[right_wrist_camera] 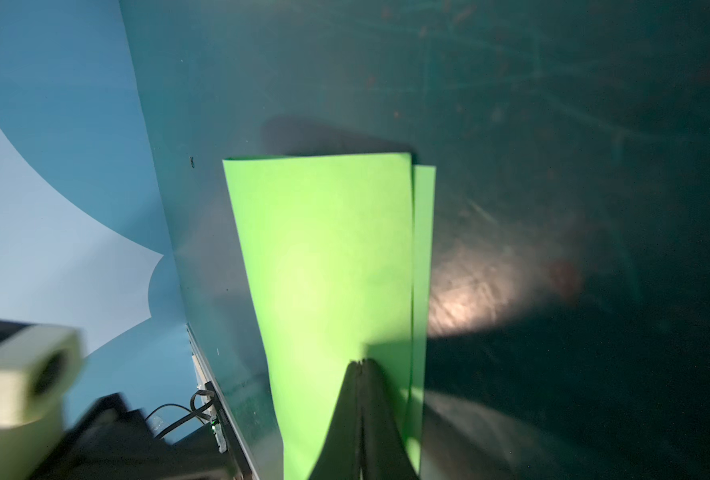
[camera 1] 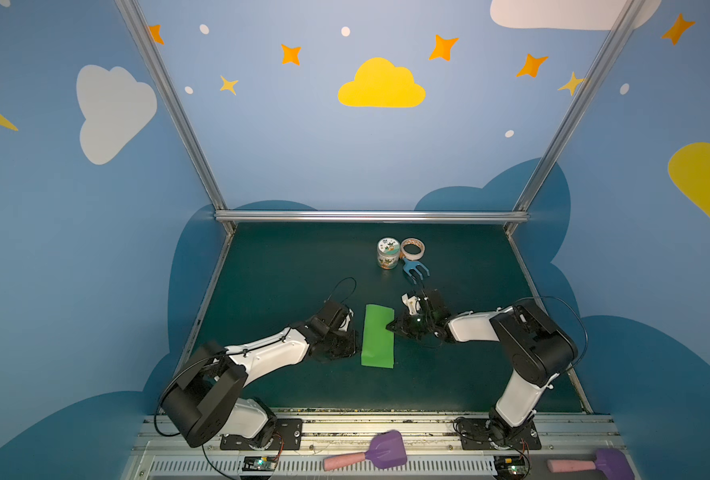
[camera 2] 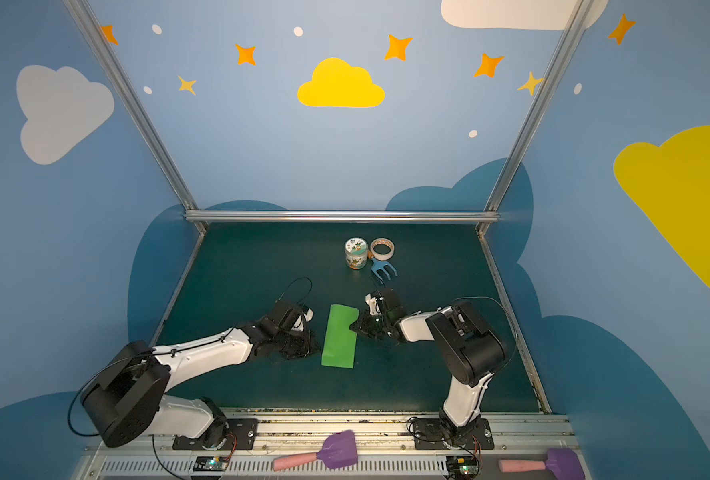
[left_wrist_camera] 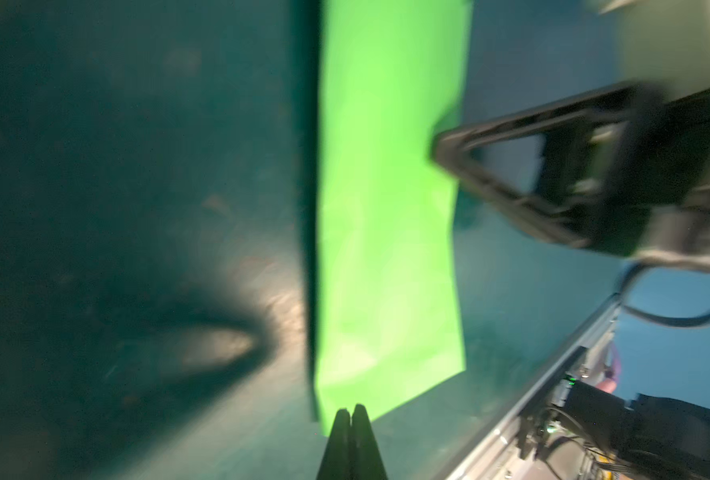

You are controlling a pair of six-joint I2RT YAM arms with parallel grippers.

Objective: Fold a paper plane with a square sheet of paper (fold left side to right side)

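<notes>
Right wrist view shows you the right gripper [right_wrist_camera: 361, 365] closed tight, holding nothing, tips down on the folded green paper [right_wrist_camera: 328, 257] lying flat mid-way across the table [camera 1: 282, 270]. Your left gripper [left_wrist_camera: 351, 411], likewise closed and empty, seems to touch the paper's edge, but blur hides contact.

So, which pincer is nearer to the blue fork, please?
Right. The right pincer is in front of the fork, over the paper; the left pincer is beyond the paper's left edge.

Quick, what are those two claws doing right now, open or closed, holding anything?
Left gripper: closed, holding nothing, tip by the edge of the green paper.
Right gripper: closed, holding nothing, tip over the paper; contact cannot be told.
</notes>
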